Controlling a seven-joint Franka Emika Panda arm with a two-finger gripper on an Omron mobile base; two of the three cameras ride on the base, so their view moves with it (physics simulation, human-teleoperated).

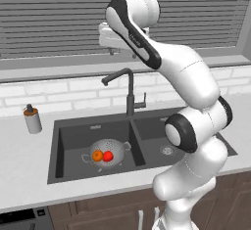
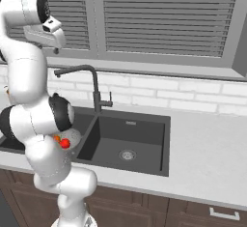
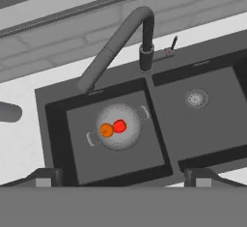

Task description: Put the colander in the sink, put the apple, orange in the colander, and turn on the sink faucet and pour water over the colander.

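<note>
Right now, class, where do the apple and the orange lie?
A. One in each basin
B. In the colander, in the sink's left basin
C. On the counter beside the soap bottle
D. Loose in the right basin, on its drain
B: the apple and the orange lie side by side inside the colander, which stands in the left basin of the sink.

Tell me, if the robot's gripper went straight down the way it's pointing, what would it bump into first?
Probably the colander with the apple and orange, sitting in the sink. The open gripper looks down over them, though the faucet spout might come first; depth is unclear.
</note>
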